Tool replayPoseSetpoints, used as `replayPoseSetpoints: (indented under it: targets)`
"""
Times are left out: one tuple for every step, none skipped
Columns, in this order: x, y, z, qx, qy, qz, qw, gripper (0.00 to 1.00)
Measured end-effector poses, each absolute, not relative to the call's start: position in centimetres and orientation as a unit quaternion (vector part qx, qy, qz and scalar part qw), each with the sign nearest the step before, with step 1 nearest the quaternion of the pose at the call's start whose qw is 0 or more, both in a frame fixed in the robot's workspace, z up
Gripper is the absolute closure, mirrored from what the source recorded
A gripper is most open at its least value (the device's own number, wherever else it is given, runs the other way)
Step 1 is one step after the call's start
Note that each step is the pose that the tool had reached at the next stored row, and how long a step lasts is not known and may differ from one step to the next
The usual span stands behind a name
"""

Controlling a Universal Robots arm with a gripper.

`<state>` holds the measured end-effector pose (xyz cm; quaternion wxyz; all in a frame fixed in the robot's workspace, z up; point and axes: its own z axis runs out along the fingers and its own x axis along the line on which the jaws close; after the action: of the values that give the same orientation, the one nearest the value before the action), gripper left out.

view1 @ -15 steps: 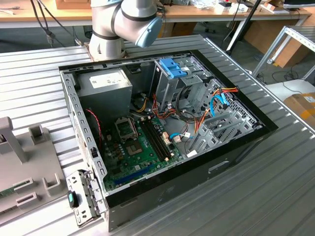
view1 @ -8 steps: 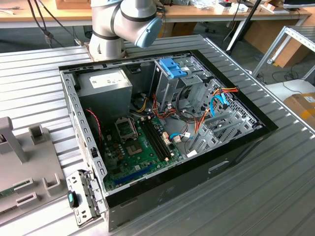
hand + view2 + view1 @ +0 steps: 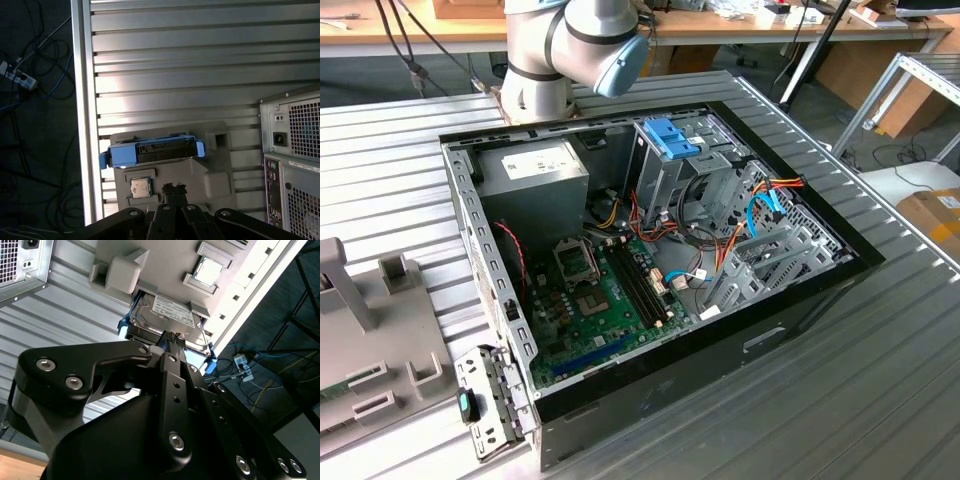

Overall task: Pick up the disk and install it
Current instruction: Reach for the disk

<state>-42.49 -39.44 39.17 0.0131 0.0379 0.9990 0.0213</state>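
Disk (image 3: 152,152) is standing propped in the grey holder (image 3: 220,175) by the surface (image 3: 175,75) edge, presumably presented for pickup, while the gripper (image 3: 173,188), narrowed and empty, is hovering close.

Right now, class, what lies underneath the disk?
The disk rests on a grey moulded holder, which lies on the ribbed metal table. The part of the holder directly beneath the disk is covered, so its shape there cannot be seen.

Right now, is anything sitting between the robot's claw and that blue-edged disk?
Nothing visible does. The gripper hangs close to the disk, which rests in a gray holder on the ribbed table; no cable or part crosses between them.
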Motion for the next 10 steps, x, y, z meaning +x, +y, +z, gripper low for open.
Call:
replayPoseSetpoints:
  targets:
    - [-42.49,-39.44,39.17,0.038,0.999,0.021,0.013,0.89]
    - [-42.54,-39.44,39.17,0.038,0.999,0.021,0.013,0.89]
    - [-42.59,-39.44,39.17,0.038,0.999,0.021,0.013,0.89]
    - [-42.69,-39.44,39.17,0.038,0.999,0.021,0.013,0.89]
    - [-42.85,-39.44,39.17,0.038,0.999,0.021,0.013,0.89]
    - [-42.96,-39.44,39.17,0.038,0.999,0.021,0.013,0.89]
    - [-43.09,-39.44,39.17,0.038,0.999,0.021,0.013,0.89]
    - [-43.16,-39.44,39.18,0.038,0.999,0.021,0.013,0.89]
    - [-43.22,-39.44,39.17,0.038,0.999,0.021,0.013,0.89]
    - [-43.30,-39.44,39.18,0.038,0.999,0.021,0.013,0.89]
